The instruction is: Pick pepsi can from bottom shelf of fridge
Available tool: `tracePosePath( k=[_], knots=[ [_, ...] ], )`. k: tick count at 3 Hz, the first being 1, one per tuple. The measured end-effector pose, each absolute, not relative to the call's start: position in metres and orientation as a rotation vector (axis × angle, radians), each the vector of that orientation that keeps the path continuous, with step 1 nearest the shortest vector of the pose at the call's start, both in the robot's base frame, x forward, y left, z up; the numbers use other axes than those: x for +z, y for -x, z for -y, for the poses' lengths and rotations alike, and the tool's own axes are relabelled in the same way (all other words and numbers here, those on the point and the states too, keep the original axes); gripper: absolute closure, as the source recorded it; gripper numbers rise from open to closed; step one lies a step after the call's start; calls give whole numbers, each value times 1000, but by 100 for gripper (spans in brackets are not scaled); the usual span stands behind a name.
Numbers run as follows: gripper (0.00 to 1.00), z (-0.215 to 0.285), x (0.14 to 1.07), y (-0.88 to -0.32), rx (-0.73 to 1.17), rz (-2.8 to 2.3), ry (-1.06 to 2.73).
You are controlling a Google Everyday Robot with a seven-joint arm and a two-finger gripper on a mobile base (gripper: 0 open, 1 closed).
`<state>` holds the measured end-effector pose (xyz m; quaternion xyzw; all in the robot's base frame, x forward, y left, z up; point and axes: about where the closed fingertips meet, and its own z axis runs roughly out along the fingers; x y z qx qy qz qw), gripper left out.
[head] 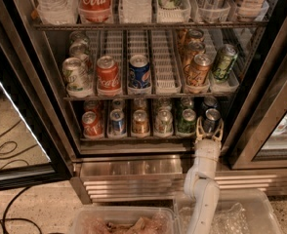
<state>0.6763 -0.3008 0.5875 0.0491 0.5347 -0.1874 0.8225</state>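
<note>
Camera view: fridge point(133, 172) door is swung wide, black frame and ribbed steel base showing. Bottom shelf point(133, 139) holds a front row of six cans in white lanes, with more cans behind them.

Pepsi can point(212, 115) is the dark one with a silver top in the far right lane, at about 3 o'clock from the green can point(186, 121) next to it. It stands upright on the rack.

Gripper point(210, 126) is at the shelf front, right on that lane, at 12 o'clock from the white arm point(202, 189) rising from the bottom edge. The fingers point(200, 129) are spread apart, one on each side of the can's lower half. Can't tell if the pads touch it. Nothing is lifted.

Other front-row cans, left to right: red can point(92, 124), blue can point(117, 122), gold can point(140, 122), pale can point(163, 121).

On the middle shelf point(148, 95), a brighter blue Pepsi-logo can point(139, 72) sits at 11 o'clock from the gripper, beside a red Coca-Cola can point(108, 74).

Clear plastic bins point(85, 218) are at 6 o'clock on the floor. Cables point(2, 150) lie at 9 o'clock.
</note>
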Motion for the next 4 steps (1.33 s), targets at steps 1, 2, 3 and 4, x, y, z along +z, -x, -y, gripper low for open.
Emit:
tracePosePath(
  k=[1,2,3,4],
  knots=[
    [100,301,587,-676,-399,-1138,-104],
    [100,299,590,-675,-381,-1124,-127],
    [100,301,598,-676,-368,-1102,-155],
    [100,299,610,-678,-349,-1062,-159]
  ],
)
